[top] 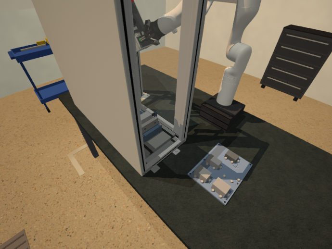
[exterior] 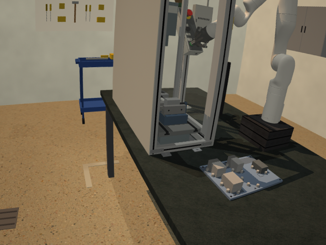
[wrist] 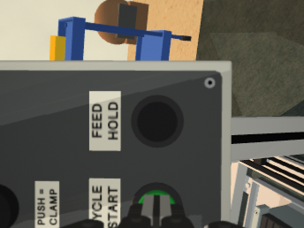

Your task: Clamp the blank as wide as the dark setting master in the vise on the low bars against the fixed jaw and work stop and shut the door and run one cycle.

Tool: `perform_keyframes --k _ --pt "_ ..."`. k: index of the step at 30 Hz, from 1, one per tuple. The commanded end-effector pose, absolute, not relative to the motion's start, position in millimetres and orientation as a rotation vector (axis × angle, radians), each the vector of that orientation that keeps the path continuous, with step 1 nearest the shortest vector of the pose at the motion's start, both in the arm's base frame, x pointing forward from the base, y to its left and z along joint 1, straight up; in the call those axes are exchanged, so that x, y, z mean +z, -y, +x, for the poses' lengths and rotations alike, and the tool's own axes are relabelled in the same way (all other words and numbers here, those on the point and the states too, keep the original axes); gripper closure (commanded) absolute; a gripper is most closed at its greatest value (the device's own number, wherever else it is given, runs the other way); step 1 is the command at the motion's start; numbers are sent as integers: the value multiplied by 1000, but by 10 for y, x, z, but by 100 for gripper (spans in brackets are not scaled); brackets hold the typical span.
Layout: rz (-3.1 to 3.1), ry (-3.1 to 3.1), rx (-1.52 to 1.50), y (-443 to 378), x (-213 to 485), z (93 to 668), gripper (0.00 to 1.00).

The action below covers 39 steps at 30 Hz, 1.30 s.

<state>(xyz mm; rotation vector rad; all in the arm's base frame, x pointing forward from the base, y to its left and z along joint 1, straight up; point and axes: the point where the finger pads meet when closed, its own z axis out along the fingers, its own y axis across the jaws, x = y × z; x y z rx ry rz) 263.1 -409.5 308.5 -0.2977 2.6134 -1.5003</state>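
Observation:
My gripper [top: 141, 40] [exterior: 192, 43] [wrist: 156, 212] is shut and empty, its tips over the green CYCLE START button [wrist: 156, 194]; contact is not clear. The black VISE AIR knob [wrist: 6, 208] is cut off at the wrist view's left edge; whether it is in cannot be told. Inside the guard, a light grey block [exterior: 171, 100] shows above the fixed jaw [exterior: 173, 109] [top: 150, 125]. The bars and work stop are hidden. The dark setting master [top: 232, 156] [exterior: 260, 166] stands on the plate [top: 224, 203] [exterior: 231, 198]. The door's state and the amber lamp cannot be made out.
The plate also holds three lighter blocks, the largest block [top: 221, 186] [exterior: 232, 181] at its near corner. The FEED HOLD button [wrist: 157, 121] is beside CYCLE START. Guard posts [top: 192, 72] [exterior: 220, 71] stand between the top and exterior views and the gripper. A blue cart [exterior: 94, 63] stands beyond the table.

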Motion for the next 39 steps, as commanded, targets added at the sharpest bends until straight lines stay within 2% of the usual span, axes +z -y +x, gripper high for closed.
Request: perform_keyframes --k 1,19,39 --pt "-297 -2612 -1501 4097 3091 2633 90" --pt "-297 -2612 -1501 4122 3076 2639 90" --pt "-297 -2612 -1501 3719 3317 2545 90"
